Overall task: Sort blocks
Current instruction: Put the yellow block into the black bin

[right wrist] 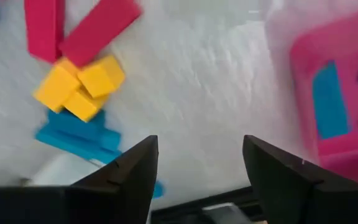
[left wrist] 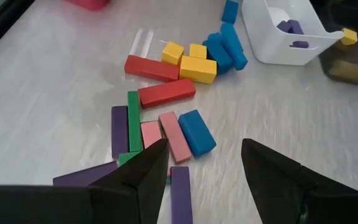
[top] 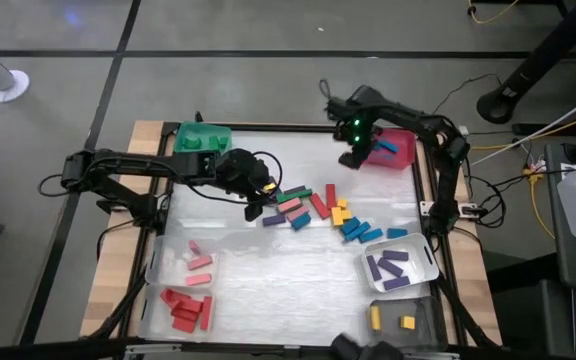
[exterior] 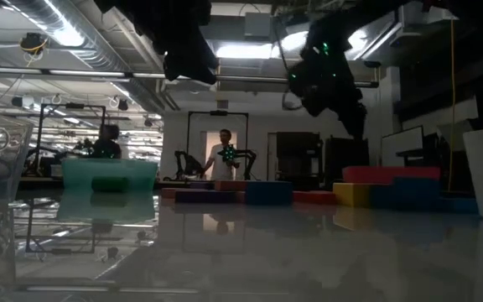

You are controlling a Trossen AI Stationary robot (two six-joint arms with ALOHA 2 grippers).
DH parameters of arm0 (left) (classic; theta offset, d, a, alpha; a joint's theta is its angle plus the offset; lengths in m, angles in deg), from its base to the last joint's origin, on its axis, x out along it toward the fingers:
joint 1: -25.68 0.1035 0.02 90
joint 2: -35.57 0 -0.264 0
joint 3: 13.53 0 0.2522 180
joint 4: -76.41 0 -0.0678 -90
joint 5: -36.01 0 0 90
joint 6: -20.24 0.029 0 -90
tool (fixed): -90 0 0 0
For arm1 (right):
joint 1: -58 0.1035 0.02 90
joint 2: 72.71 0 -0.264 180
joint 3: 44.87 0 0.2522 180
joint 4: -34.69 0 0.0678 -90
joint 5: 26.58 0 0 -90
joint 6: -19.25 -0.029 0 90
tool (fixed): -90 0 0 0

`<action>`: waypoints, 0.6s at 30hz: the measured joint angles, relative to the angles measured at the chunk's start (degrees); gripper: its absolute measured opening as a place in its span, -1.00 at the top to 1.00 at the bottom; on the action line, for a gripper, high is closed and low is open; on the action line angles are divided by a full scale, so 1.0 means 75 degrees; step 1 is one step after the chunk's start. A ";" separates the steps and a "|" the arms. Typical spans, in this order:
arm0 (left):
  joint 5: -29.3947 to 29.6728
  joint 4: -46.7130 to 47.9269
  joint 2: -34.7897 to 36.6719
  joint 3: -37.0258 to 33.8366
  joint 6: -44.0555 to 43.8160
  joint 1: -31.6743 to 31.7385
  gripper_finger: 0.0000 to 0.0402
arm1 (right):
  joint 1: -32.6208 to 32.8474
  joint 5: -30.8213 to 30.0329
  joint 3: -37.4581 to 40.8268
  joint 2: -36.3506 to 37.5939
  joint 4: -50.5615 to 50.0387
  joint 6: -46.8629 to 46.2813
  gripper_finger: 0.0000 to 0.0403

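The blocks (top: 313,205) lie in a heap in the middle of the desk (top: 268,280). The left pincer (top: 264,190) hangs spread and empty over them. The right pincer (top: 353,155) is spread and empty beside the pink bin (top: 393,152).

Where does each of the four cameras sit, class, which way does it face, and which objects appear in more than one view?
High view: above the table, facing straight down; both arms, left gripper over the loose blocks, right gripper beside the pink bin.
Low view: at table height, facing level into the room; arms hang in from above.
Left wrist view: looks past its open fingers at the pile.
Right wrist view: looks past its open fingers at the table.
Shared: the yellow blocks and the pink bin show in both wrist views and the high view.
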 joint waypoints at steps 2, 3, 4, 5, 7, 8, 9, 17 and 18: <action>0.0001 0.0004 0.0000 0.0000 0.0002 0.0000 0.05 | 0.0481 -0.0410 0.0026 0.0000 0.0085 0.0264 -0.16; 0.0000 0.0006 0.0000 0.0000 0.0013 0.0000 0.05 | 0.0716 -0.0530 0.0092 0.0000 0.0226 0.0357 -0.16; -0.0001 0.0006 0.0000 0.0000 0.0045 0.0000 0.05 | 0.0922 -0.0579 0.0178 0.0000 0.0361 0.0461 -0.16; 0.0001 0.0007 0.0000 0.0000 0.0065 0.0000 0.05 | 0.1111 -0.0581 0.0271 0.0000 0.0442 0.0490 -0.16; 0.0001 0.0009 0.0000 0.0000 0.0094 0.0000 0.05 | 0.1457 -0.0570 0.0511 0.0000 0.0710 0.0507 -0.16; 0.0001 0.0009 0.0000 0.0000 0.0096 0.0000 0.05 | 0.1604 -0.0560 0.0658 0.0000 0.0902 0.0507 -0.16; 0.0001 0.0009 0.0000 0.0000 0.0096 0.0000 0.05 | 0.1745 -0.0564 0.0805 -0.0006 0.1040 0.0502 -0.16; 0.0002 0.0038 0.0000 0.0000 0.0119 0.0000 0.05 | 0.2328 -0.0182 0.1586 -0.0012 0.1797 0.0238 -0.16; 0.0001 0.0041 0.0000 0.0000 0.0119 0.0000 0.05 | 0.2377 -0.0151 0.1643 -0.0010 0.1924 0.0228 -0.16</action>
